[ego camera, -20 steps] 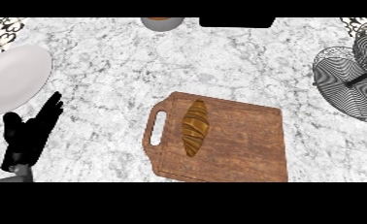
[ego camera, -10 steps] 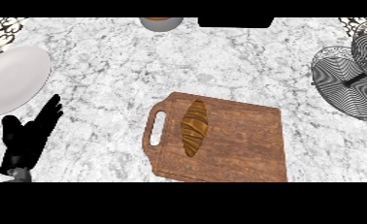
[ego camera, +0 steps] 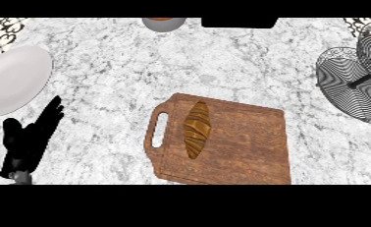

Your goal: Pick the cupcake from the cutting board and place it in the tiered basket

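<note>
A wooden cutting board (ego camera: pixel 239 145) with a handle slot on its left lies at the lower middle of the counter. On its left part rests a long golden-brown pastry (ego camera: pixel 196 129), shaped like a croissant rather than a cupcake. The tiered wire basket (ego camera: pixel 346 82) stands at the right edge, partly cut off. My left hand (ego camera: pixel 27 142) shows at the lower left, open with fingers up, resting well left of the board. No right hand appears in the head view.
A white plate (ego camera: pixel 22 77) sits at the left edge above my left hand. A grey bowl (ego camera: pixel 164 23) and a dark object (ego camera: pixel 239 22) line the far edge. Marble counter lies between the board and the basket.
</note>
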You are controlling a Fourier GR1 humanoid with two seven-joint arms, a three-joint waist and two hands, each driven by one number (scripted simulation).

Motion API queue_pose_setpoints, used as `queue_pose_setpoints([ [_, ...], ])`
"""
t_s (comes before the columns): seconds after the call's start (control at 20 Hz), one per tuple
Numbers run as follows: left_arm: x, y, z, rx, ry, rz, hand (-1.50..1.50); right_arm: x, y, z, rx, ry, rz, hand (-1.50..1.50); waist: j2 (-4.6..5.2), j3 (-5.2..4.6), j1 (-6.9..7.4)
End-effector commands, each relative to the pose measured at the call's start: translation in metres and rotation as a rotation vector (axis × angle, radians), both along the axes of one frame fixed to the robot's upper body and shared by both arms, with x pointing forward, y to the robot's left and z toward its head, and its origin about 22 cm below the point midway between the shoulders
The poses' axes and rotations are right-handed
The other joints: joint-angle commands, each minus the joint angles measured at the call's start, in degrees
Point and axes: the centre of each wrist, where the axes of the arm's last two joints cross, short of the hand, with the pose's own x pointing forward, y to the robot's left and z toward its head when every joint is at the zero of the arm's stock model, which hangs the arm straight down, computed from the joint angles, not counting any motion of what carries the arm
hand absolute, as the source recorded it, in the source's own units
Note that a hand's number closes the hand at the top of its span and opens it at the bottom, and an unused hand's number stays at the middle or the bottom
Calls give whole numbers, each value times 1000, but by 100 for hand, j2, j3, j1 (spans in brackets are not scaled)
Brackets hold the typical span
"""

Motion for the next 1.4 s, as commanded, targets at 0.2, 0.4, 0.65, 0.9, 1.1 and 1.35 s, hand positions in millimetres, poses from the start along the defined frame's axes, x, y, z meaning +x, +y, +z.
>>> queue_pose_setpoints([
  [0.2, -10, 5, -7, -11, 8, 9, 0, 0, -10, 3, 165, -143, -10, -150, -4, -10, -17],
  [0.4, -4, 1, -4, 7, 29, 10, 0, -13, -22, 50, 296, -380, 13, -150, -16, -7, -45],
  [0.65, 6, 2, -1, -11, 22, 21, 0, -43, -60, 84, 462, -435, -154, -150, -12, -12, -126],
  [0.9, -4, 5, -3, -10, 39, 41, 0, -85, -110, 88, 732, -483, -209, -150, -56, -5, -243],
  [1.1, -11, 8, -7, -8, 32, 56, 0, -125, -145, 92, 942, -604, -126, -150, -76, -1, -317],
  [1.35, -23, 14, -9, -2, 28, 59, 0, -185, -192, 62, 1045, -630, -98, -150, -61, 0, -272],
])
